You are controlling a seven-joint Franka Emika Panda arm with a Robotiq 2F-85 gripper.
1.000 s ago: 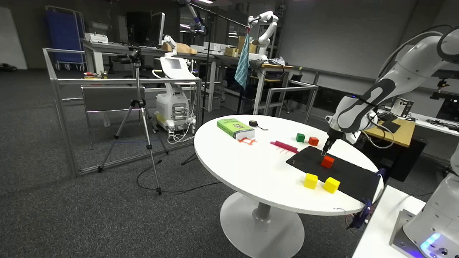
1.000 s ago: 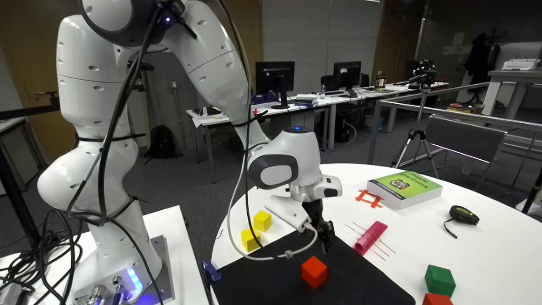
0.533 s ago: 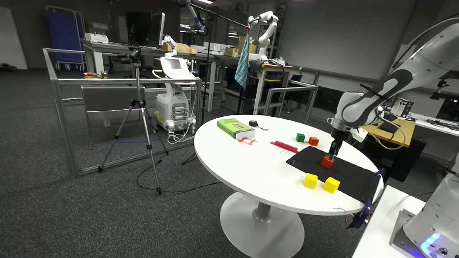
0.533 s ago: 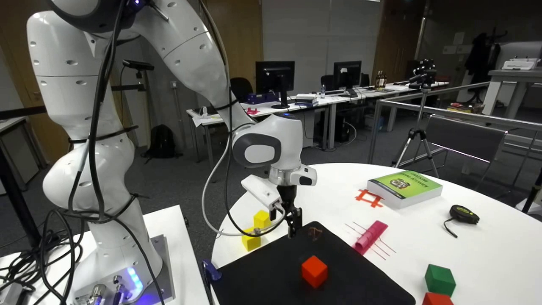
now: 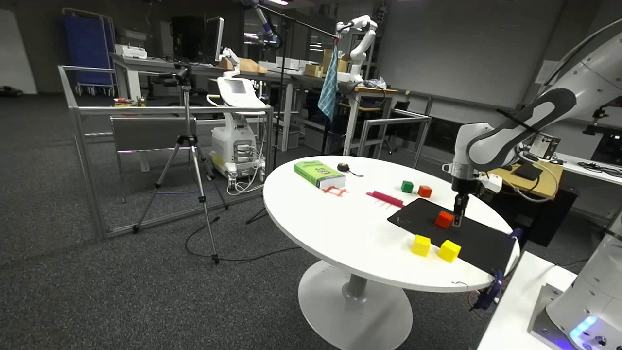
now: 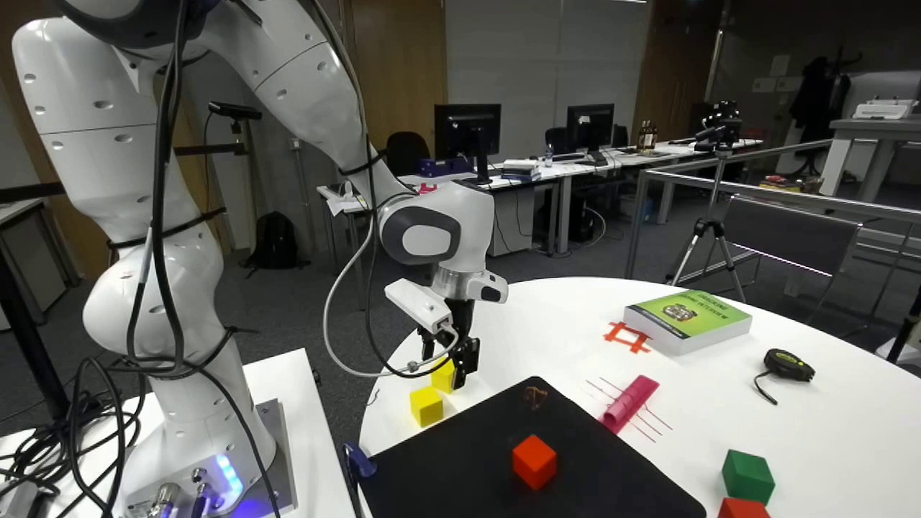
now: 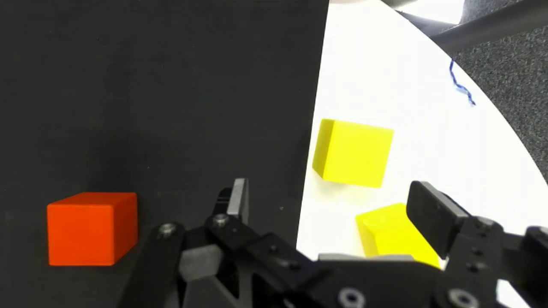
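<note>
Claw [image 7: 334, 203] moved twd lower yellow cube [image 7: 391, 233] & upper yellow cube [image 7: 355, 154] vs 0.5s ago. Was spread, holding nothing. Wrist view: lower sat ~4 o'clock of it, part-hidden by it; upper ~1 o'clock; both on tabletop [image 7: 385, 77]. Red cube [image 7: 92, 231] lay on mat [image 7: 192, 107], ~9 o'clock.

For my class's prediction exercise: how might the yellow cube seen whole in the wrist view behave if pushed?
The yellow cube would probably slide across the white table rather than roll, given its flat faces. Being roughly as tall as wide, it seems unlikely to tip. Its crisp edges suggest stiffness.
</note>
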